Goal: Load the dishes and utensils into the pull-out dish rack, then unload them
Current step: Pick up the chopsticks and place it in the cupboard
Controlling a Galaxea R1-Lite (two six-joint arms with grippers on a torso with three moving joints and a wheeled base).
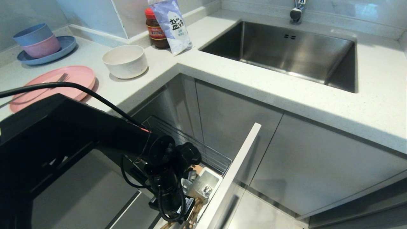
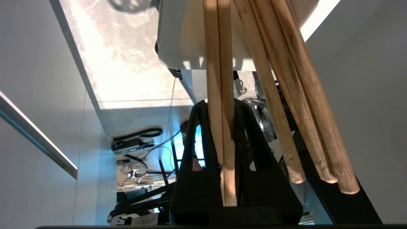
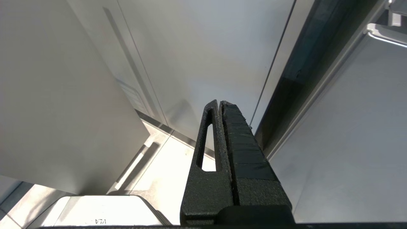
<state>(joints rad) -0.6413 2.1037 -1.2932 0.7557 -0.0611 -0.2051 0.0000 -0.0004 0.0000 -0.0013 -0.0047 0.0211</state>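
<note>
Here the chopsticks (image 2: 222, 95) are pinched by the left claw (image 2: 222, 127) over the cutlery cup (image 1: 205, 186). They should be lowered straight. The right claw (image 3: 220, 108) is shut, empty.

Your left arm (image 1: 79, 140) hides most of the pull-out dish rack (image 1: 203, 152); only a wire corner and part of the white cutlery cup (image 1: 205, 184) show past it. The left gripper (image 2: 222, 127) itself is out of sight in the head view, behind the wrist. Between its fingers (image 2: 198, 149), the chopsticks (image 2: 221, 95) run past the frame's top edge, tips unseen. Beside the fingers, more wooden sticks (image 2: 286, 95) are cut off likewise. The pink plate (image 1: 76, 79) lies partly behind the cable (image 1: 79, 87).
</note>
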